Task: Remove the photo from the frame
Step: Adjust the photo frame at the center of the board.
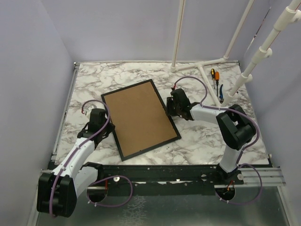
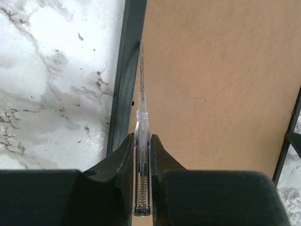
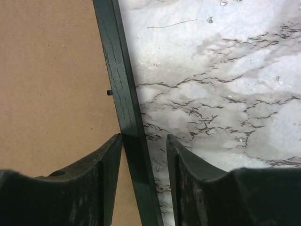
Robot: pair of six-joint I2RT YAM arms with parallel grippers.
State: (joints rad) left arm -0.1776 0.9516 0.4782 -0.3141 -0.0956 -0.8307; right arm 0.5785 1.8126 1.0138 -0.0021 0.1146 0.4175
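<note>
The frame (image 1: 140,117) lies face down on the marble table, brown fibreboard back up, with its thin black border all round. The photo is hidden under that back. My left gripper (image 2: 142,137) is at the frame's left side, shut on a clear-handled screwdriver (image 2: 142,155). The thin blade reaches forward to the seam between the black border (image 2: 127,80) and the board. At the frame's right side, my right gripper (image 3: 144,136) stands open astride the right border (image 3: 120,80). One finger is over the board and the other over the marble.
An orange-handled screwdriver (image 1: 214,75) and blue-handled pliers (image 1: 220,90) lie at the back right. They rest beside the white pipe stand (image 1: 202,66). A small black tab (image 3: 109,92) sticks out from the border onto the board.
</note>
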